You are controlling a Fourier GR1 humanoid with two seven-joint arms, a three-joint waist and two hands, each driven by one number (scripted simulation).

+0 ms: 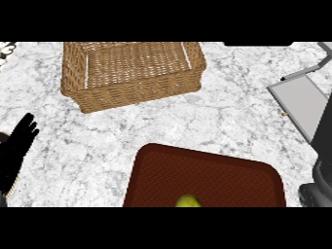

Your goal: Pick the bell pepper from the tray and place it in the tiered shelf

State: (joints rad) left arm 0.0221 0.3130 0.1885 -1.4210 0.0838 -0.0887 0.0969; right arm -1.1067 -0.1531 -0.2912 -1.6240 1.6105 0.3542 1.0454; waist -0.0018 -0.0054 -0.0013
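Surface: white-and-grey marbled tabletop [226, 119], seen steeply from above.

1. Bell pepper [188, 201]. Yellow-green, only its top shows at the view's lower edge. It lies on the tray [197, 168], near the tray's front edge, approx. centred left to right. Nothing touches it; both hands are well apart from it.

2. Tray. Dark red-brown, rectangular w/ rounded corners and a raised rim, turned slightly askew on the tabletop. Pos.: lower centre of the view. It holds the bell pepper only.

3. Left hand [14, 146]. Black, at the view's left edge, left of the tray and apart from it. Fingers [29, 124] straight, pointing up the view, holding nothing. It rests over the tabletop.

4. Right hand [318, 190]. Dark mass at the lower right corner, just right of the tray. Mostly cut off by the edge; whether it is open or closed cannot be told.

5. Grey shelf panel [301, 99]. Flat, light grey, at the right edge, beyond the tray's far right corner. A dark upright part hides its right side.

6. Wicker basket [136, 92]. Brown, rectangular, open-topped, at upper centre-left, well apart from the tray. Interior shows weave only.
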